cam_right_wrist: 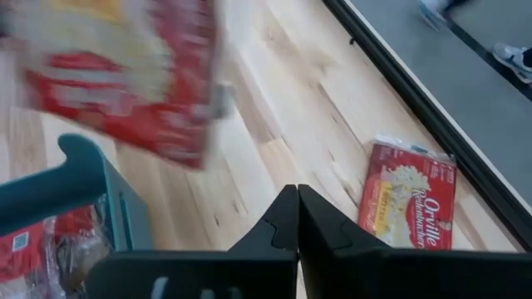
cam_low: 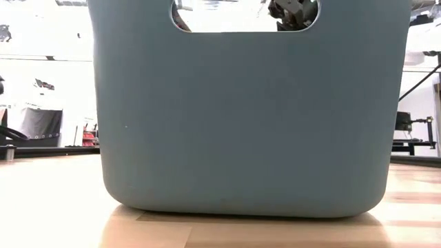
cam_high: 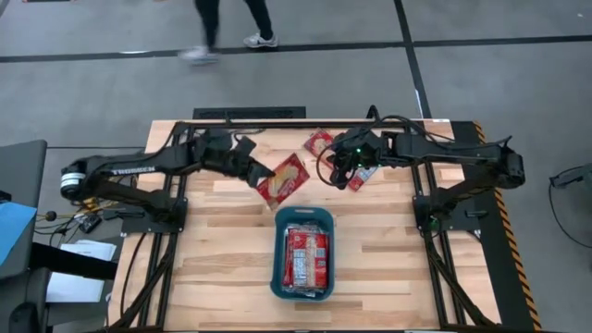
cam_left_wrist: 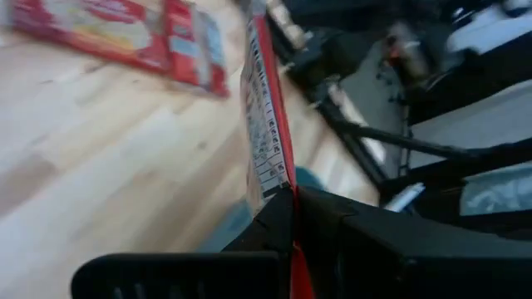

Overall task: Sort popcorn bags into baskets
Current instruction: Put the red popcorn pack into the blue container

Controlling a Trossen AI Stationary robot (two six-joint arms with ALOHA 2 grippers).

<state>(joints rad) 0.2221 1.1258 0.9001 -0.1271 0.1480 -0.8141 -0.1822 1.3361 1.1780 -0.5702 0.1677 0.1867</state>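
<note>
while the left gripper (cam_high: 262,176) holds a bag (cam_high: 284,179) up beyond the bin (cam_high: 302,277), the right gripper (cam_high: 343,178) hangs empty with its fingers pressed together.

the left fingers (cam_left_wrist: 278,224) are clamped on the bag's edge, and the bag stands edge-on in the left wrist view, above the table (cam_high: 222,231) between the two arms and just past the bin's far end. the teal bin sits near the middle of the table with several red bags (cam_high: 306,257) lying inside it. another bag (cam_high: 319,141) lies flat near the table's far edge, and one more (cam_high: 363,176) lies partly under the right gripper. a person's feet (cam_high: 231,42) show on the floor beyond the table.
</note>
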